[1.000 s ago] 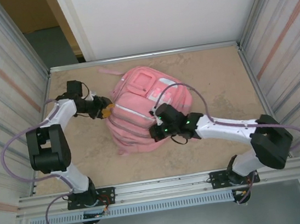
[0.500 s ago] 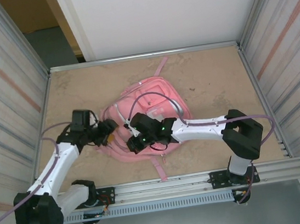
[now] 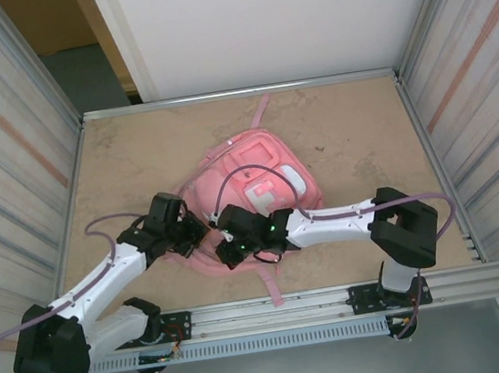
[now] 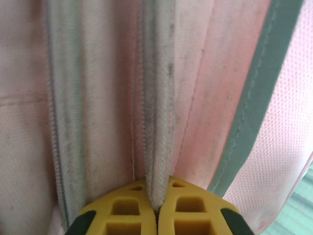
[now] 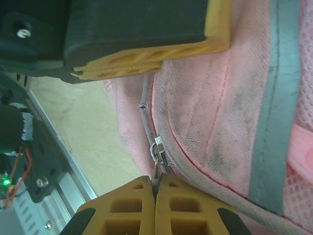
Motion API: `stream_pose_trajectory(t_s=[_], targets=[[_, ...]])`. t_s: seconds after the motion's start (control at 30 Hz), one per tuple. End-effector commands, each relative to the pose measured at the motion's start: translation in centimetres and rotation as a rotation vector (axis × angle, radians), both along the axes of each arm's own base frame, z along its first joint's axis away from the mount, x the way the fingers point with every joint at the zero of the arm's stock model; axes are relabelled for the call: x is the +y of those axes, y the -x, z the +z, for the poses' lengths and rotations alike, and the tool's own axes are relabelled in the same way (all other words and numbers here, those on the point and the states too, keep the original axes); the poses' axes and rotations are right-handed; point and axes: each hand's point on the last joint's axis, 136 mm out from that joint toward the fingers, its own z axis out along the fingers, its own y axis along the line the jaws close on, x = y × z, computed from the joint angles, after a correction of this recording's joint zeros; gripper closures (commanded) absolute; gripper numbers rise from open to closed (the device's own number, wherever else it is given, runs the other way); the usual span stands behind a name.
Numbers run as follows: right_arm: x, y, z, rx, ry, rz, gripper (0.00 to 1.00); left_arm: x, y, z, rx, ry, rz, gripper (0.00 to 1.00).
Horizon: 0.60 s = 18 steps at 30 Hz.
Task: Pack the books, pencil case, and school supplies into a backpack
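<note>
On the backpack [image 3: 248, 161], left hand [image 4: 156, 208] pinches the zip seam [image 4: 157, 117]; right hand [image 5: 155, 188] (near-left edge) pinches the zipper pull [image 5: 159, 148].

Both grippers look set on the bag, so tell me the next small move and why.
Probably draw the right gripper along the zip track, away from the left gripper. It is shut on the zipper pull, and the left pinches the backpack at its zip seam, bracing it.

No legible text on the backpack [image 3: 248, 157], no labels, brands, numbers anywhere
</note>
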Motion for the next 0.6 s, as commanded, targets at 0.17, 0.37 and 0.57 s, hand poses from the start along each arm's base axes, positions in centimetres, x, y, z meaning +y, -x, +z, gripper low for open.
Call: stream_pose_trajectory(t_s=[0.17, 0.37, 0.57], targets=[[-10.3, -1.1, -1.5, -0.126, 0.237, 0.004, 1.00, 1.1, -1.5, 2.6, -0.121, -0.011, -0.016, 1.00], [-16.4, -5.2, -2.3, -0.104, 0.258, -0.222, 0.98, 1.2, -1.1, 3.7, -0.121, 0.007, -0.070, 1.00], [-17.6, -6.8, -1.1, -0.103, 0.210, -0.307, 0.85, -0.9, -0.6, 5.0, -0.119, 0.109, -0.135, 1.00]])
